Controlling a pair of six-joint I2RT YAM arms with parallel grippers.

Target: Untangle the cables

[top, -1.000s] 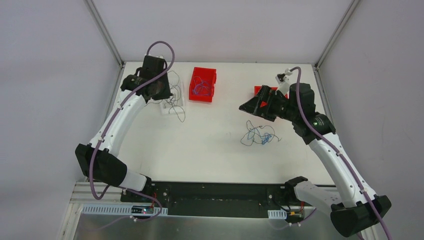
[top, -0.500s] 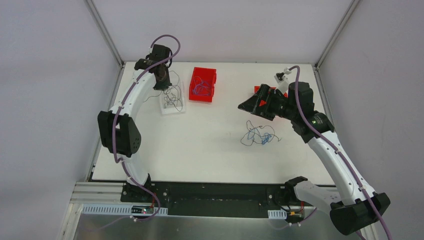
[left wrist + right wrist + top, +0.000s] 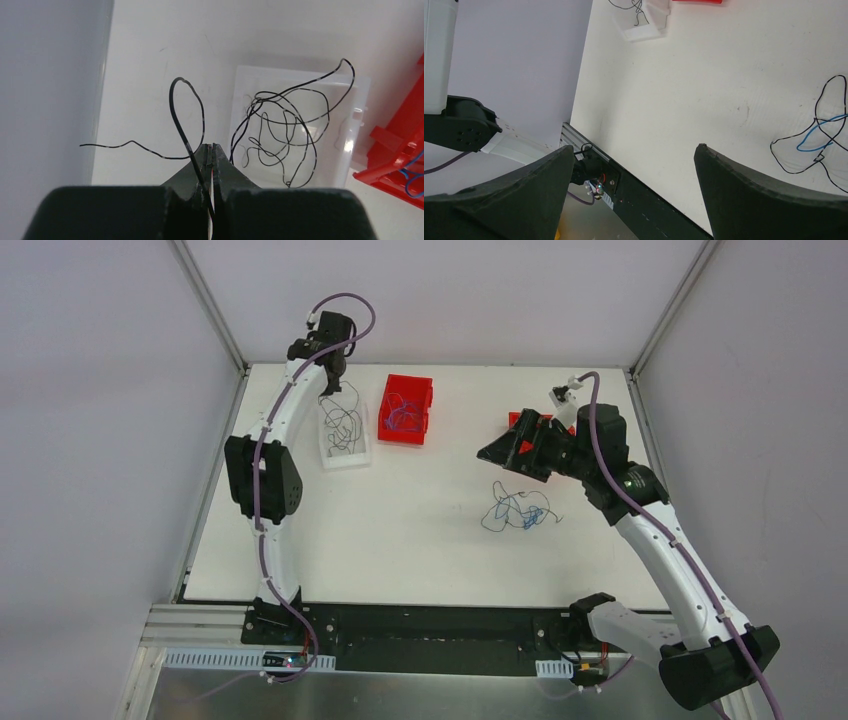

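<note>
Wire this fine weighs almost nothing but has enough stiffness of its own to hold its curls. My left fingers (image 3: 212,146) are pressed together on a hair-thin black wire (image 3: 179,79), pinching it where a loop stands up. One free end trails off toward 9 o'clock and the rest curls in loose coils over the shallow clear plastic tray (image 3: 360,100), which sits at 11 o'clock on the white worktop (image 3: 420,530). I cannot tell how much of the strand rests in the tray and how much hangs.

My right fingers (image 3: 497,452) are spread wide and hold nothing. They hover just off the 12 o'clock side of the small tangle of blue and black wires (image 3: 520,510), which lies flat at about 4 o'clock from the worktop's centre. A red plastic bin (image 3: 408,381) at 12 o'clock holds more blue strands.

These strands will likely spring, curl and slip. A hard tug would probably tighten the knot, not open it. I would take the tangle by an outer loop or a free end, gripping one colour only, and draw slowly so the others can slide free.
</note>
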